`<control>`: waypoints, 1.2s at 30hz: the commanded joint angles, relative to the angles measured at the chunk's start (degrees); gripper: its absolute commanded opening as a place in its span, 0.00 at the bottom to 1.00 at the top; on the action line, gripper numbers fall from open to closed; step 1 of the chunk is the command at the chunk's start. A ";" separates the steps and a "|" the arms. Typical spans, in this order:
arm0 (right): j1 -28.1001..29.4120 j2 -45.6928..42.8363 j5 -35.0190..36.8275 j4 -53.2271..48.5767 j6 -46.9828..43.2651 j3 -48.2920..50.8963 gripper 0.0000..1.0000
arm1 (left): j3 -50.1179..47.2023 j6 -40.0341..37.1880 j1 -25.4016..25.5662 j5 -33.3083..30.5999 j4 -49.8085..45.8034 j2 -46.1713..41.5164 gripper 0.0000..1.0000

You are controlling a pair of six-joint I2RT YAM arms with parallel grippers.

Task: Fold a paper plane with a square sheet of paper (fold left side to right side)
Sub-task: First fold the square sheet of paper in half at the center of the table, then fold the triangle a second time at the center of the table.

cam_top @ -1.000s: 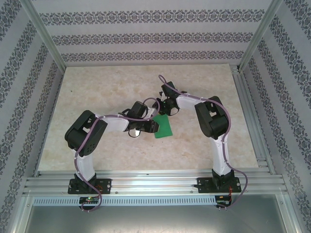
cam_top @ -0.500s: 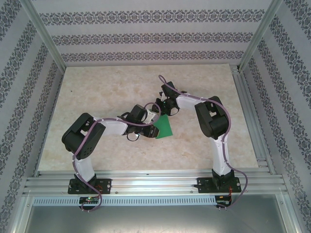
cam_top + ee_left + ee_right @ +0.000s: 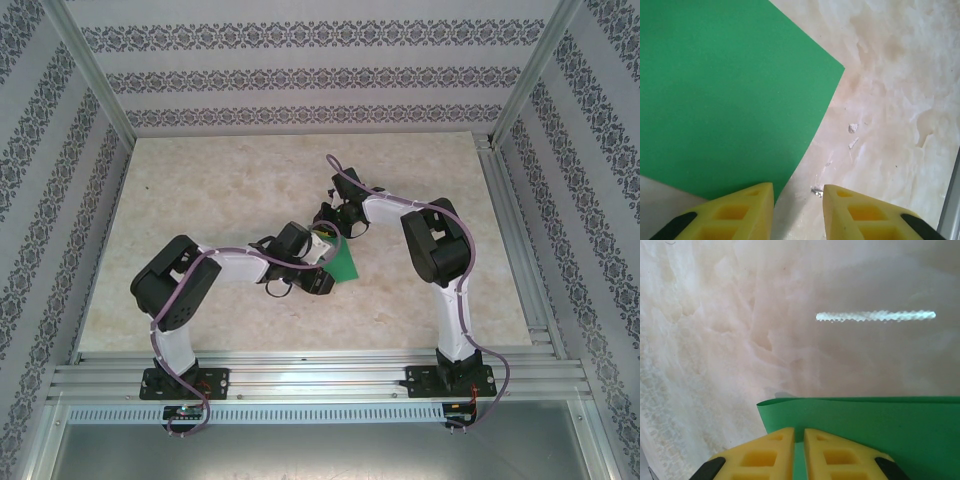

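Here, the count: 1 green sheet (image 3: 341, 263), 2 arms, 2 grippers, 4 yellow fingers.

Sheet: lies approx. mid-table (image 3: 200, 190), between the two wrists, a bit nearer the right arm (image 3: 440, 250). No dart shape can be made out.

R gripper (image 3: 799, 450): jaws almost together, w/ a thin strip of green between them, so it pinches the sheet just inside its far edge. In the right wrist view that edge runs straight across and ends in a corner at left, w/ a faint shadow beside the corner.

L gripper (image 3: 798, 205): jaws apart, bare table in the gap, nothing held. Its left finger (image 3: 735, 215) overlaps the sheet's near edge; contact cannot be told. Its right finger (image 3: 870, 215) is over bare table. In the left wrist view, one sheet corner points right and the edge below it curves down to the left finger.

Open room: the table is bare to the far side, left and right of the sheet. Patterned walls (image 3: 300, 75) and metal posts bound it, w/ a frame rail (image 3: 320, 375) along the near edge.

In the way: the left arm (image 3: 215, 268) reaches in from the near left and covers the sheet's left side, the right arm comes in from the right, so both wrists crowd the sheet. A purple cable runs along each arm. A few white flecks (image 3: 853, 128) lie on the table just right of the sheet, and a glare streak (image 3: 875, 316) shows beyond its far edge.
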State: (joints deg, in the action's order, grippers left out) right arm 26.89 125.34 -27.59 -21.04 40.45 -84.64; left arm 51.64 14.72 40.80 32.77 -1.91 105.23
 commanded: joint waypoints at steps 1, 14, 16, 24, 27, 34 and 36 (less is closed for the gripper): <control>-0.35 2.68 4.28 -1.99 -1.07 -0.26 0.15 | -2.68 -1.18 2.86 3.35 -7.55 1.65 0.33; -0.26 -3.57 1.89 -1.64 -3.79 -2.71 0.24 | -5.04 -0.88 1.92 2.69 -8.95 -11.22 0.40; -0.42 -6.61 2.51 -3.01 -5.18 -2.82 0.30 | -4.22 -0.64 0.35 1.94 -9.69 -13.86 0.42; -3.69 -19.83 5.67 -8.06 -10.45 8.00 0.50 | -4.32 -0.43 -4.00 -6.41 -4.68 -19.49 0.54; -4.69 -23.63 4.44 -7.62 -10.49 15.30 0.52 | -3.48 -3.05 -4.02 -9.70 -4.03 -17.96 0.55; -4.67 -27.17 -0.21 -6.65 -7.01 27.03 0.41 | -2.59 -3.55 -4.04 -10.06 -0.46 -14.95 0.56; -4.51 -26.78 -0.85 -6.65 -6.20 28.53 0.40 | -2.54 -3.82 -4.06 -10.51 -0.10 -14.79 0.56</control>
State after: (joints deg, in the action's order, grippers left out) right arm 21.76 99.57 -26.04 -28.36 32.69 -57.23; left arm 47.33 12.58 36.86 23.35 -5.50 89.82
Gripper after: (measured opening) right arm 0.406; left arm 0.559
